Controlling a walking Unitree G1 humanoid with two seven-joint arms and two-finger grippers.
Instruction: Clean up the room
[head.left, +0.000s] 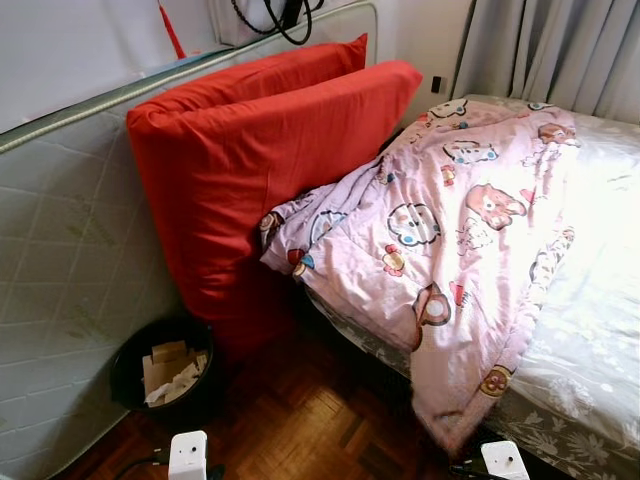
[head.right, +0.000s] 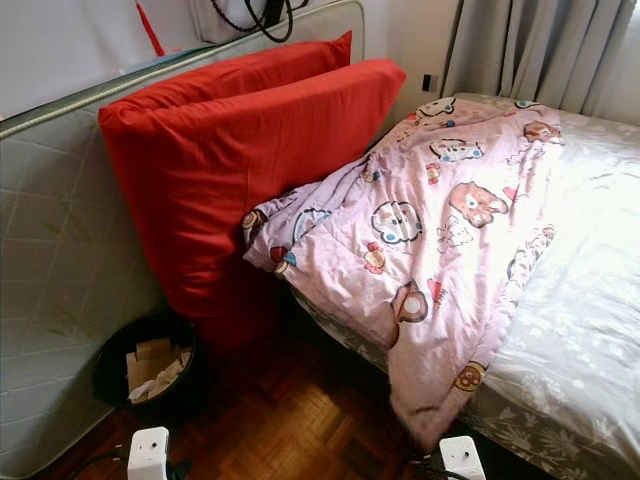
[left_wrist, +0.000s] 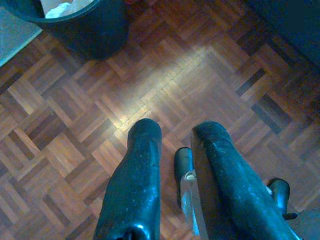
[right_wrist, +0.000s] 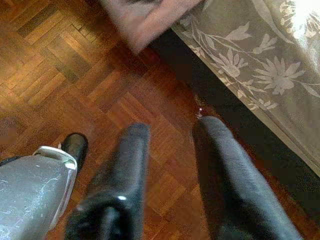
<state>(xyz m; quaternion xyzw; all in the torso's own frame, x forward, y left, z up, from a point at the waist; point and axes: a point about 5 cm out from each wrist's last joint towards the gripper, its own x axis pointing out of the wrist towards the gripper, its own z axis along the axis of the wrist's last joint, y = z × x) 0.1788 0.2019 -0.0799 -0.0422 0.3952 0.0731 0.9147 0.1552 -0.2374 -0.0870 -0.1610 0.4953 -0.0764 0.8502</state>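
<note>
**Two idle grippers, one crumpled quilt to straighten**

Both arms hung low at the near edge of the scene, each pointing down at the parquet floor (left_wrist: 75, 125). The left gripper (left_wrist: 175, 135) had its two black fingers spread with a clear gap and nothing between them; the right gripper (right_wrist: 170, 132) stood likewise apart and empty, just beside the flowered bed skirt (right_wrist: 260, 65).

The likeliest job was the pink cartoon quilt (head.left: 440, 240), which lay bunched across the left side of the bed (head.left: 600, 300), one corner drooping over the near edge toward the floor. To its left, one folded red cushion (head.left: 250, 170) leaned upright against a grey mattress (head.left: 70, 270) stood on edge along the wall. A black bin (head.left: 165, 375) holding cardboard and paper sat on the floor at the foot of the cushion.

To do the step well, I judged the robot should step nearer the bed first, since only the right gripper was close to the quilt. A grasp on the hanging corner would give the best hold; pulling from the bunched middle would only drag folds along. Lifting before pulling right should keep the fabric from catching the cushion, which looked liable to topple.
</note>
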